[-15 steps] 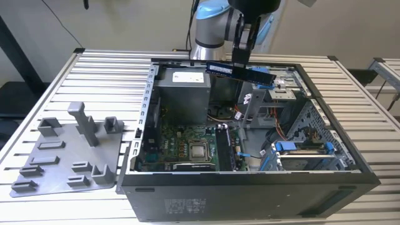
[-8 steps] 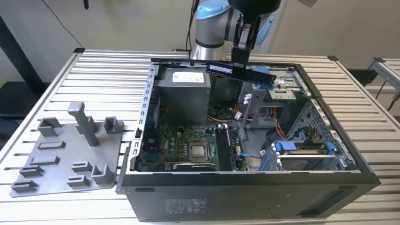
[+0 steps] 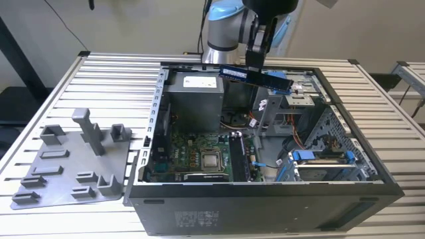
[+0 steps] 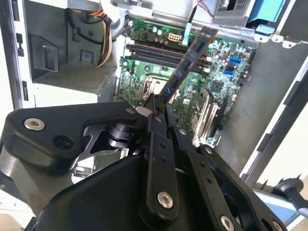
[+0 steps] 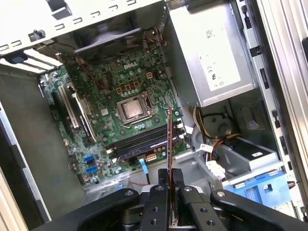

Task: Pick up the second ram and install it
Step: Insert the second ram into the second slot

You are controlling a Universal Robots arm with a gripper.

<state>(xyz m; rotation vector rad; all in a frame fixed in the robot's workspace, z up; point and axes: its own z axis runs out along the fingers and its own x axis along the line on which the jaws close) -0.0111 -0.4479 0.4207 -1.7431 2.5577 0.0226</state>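
Observation:
The second ram [image 3: 265,78], a dark stick with a pale label, hangs in the air over the back of the open computer case [image 3: 265,199]. My gripper [image 3: 254,65] is shut on it from above. In the second wrist view the ram [image 4: 190,60] juts out from my gripper [image 4: 157,103] toward the green motherboard [image 4: 221,72]. The first wrist view shows the ram [image 5: 169,139] edge-on above the long black slots [image 5: 139,142], held by my gripper [image 5: 169,179]. The stick is well clear of the board.
A grey power supply [image 3: 192,94] fills the case's back on the exterior view's left. Blue drive brackets [image 3: 319,157] and cables sit on the exterior view's right. The grey fixture plate [image 3: 66,169] with upright posts lies on the slatted table [image 3: 113,69] beside the case.

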